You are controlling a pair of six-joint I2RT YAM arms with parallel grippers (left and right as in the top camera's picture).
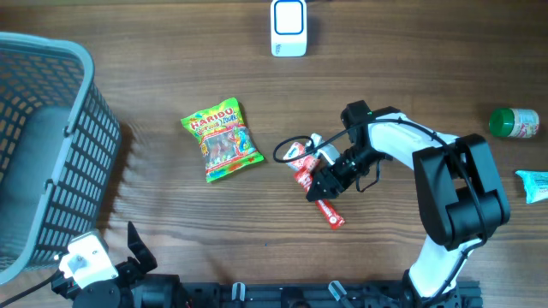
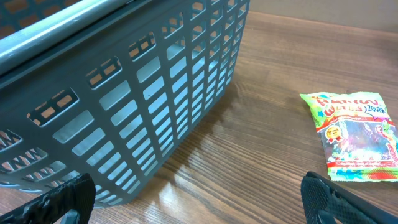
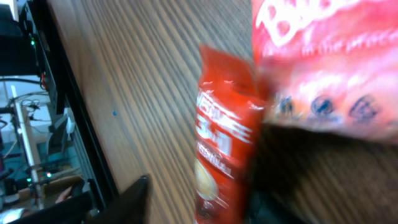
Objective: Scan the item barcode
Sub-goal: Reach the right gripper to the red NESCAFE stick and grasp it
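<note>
Right gripper (image 1: pixel 318 186) down at mid-table over a small pile of red packets, a dark finger to either side of a slim red sachet (image 1: pixel 330 212). Wrist view smeared by blur, so no telling whether clamped on the sachet or merely straddling it.

Sachet flat on the wood, one end poking out from under the gripper toward the near edge, the other end tucked against a larger red-and-white packet (image 1: pixel 300 156). Black cable (image 1: pixel 282 147) looped just beside that packet.

White barcode scanner (image 1: pixel 288 27) at the far edge of the table (image 1: pixel 385 68), well apart from the pile. Haribo bag (image 1: pixel 223 139) flat on the wood to the left of the pile, between it and a grey slatted basket (image 1: pixel 51 145) at the left edge. Green bottle (image 1: pixel 514 122) on its side and a teal packet (image 1: pixel 533 184) at the far right.

Left gripper (image 2: pixel 199 205) raised at the near left corner, just beside the basket wall, fingers spread wide apart, the Haribo bag lying ahead and off to one side.
</note>
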